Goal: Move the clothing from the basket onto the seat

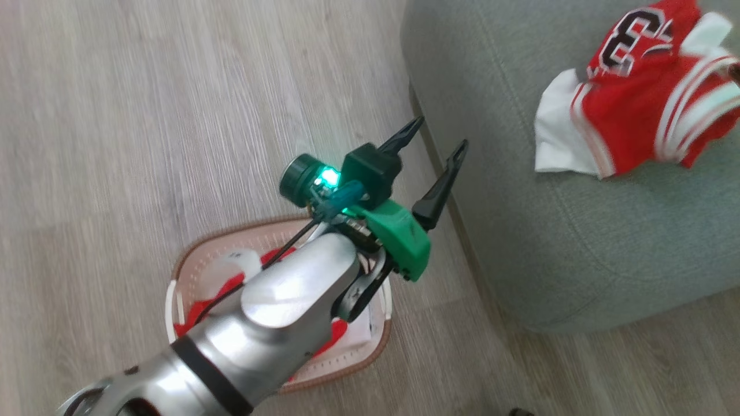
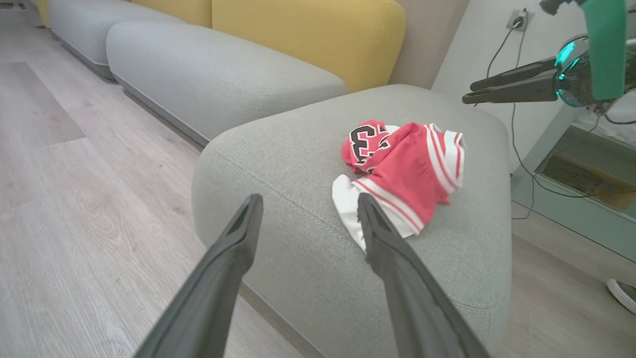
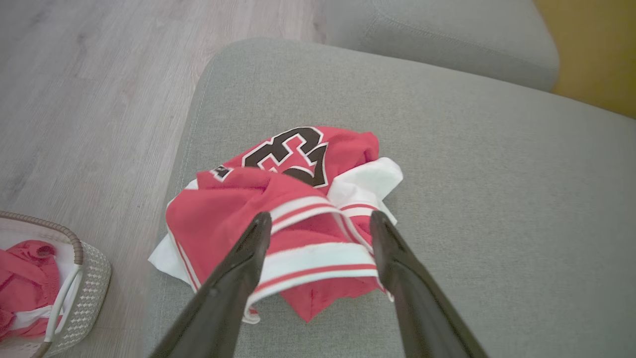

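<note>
Left gripper (image 1: 440,132): centre of the head view, over the floor (image 1: 144,115) between basket and seat, fingers spread wide with nothing between them. Right gripper (image 3: 320,216): bottom centre of the right wrist view, above the jersey and clear of it, fingers wide apart and empty. Jersey (image 1: 636,98): red mesh with white-and-red striped trim, a white panel and a black-and-white "3"; it lies crumpled on the seat at the upper right of the head view. Seat (image 1: 578,231): grey-green cushion with rounded corners, right half of the head view. Basket (image 1: 191,254): white, perforated, brown rim; it stands on the floor at lower left, just beside the seat's corner and partly hidden by the left forearm. Red cloth (image 3: 25,278): bunched inside the basket, lower left of the right wrist view. Yellow cushion (image 2: 308,35): top centre of the left wrist view, behind the seat.
</note>
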